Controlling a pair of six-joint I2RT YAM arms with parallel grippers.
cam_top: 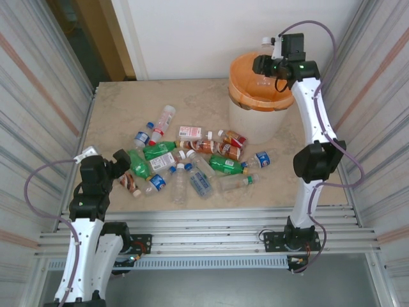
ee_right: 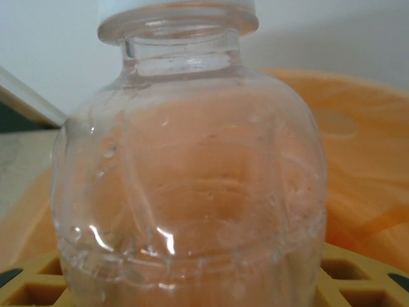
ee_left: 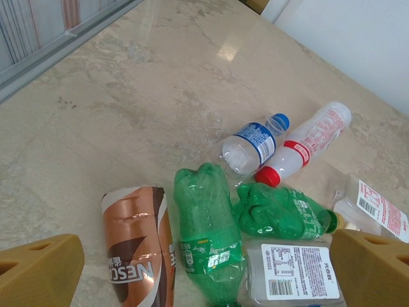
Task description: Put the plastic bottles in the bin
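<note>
We have the right tool point(cam_top: 262, 66) closed partway round a clear bottle point(ee_right: 192, 192). Its yellow fingers press on the lower body, and the neck and white cap point away from the wrist. The tool holds the bottle over the bin point(cam_top: 241, 97), which stands at the far right corner of the surface point(cam_top: 121, 109). In the right wrist view the orange liner lies right behind the clear plastic. From above, the tool seems to sit nearer the bin's far right rim than its centre.

That is our first worry. If the bottle is let go there, it could clip the folded liner and bounce out over the far edge. The plastic is smooth and rounded and held low on the body, so it may also tip as the fingers part.

The left tool point(cam_top: 123, 165) hangs fully open, with nothing in it, near the near left corner, over that end of the bottles point(cam_top: 192, 163) scattered across the middle. Below it a brown Nescafé bottle point(ee_left: 137, 246) lies touching a crumpled green bottle point(ee_left: 208, 230). A second green bottle point(ee_left: 284, 214) and a labelled clear one press in from the right.

The fingers, closing here, could catch two bottles at once or pinch only a crushed fold. A glancing touch could send a round bottle rolling towards the left edge.
</note>
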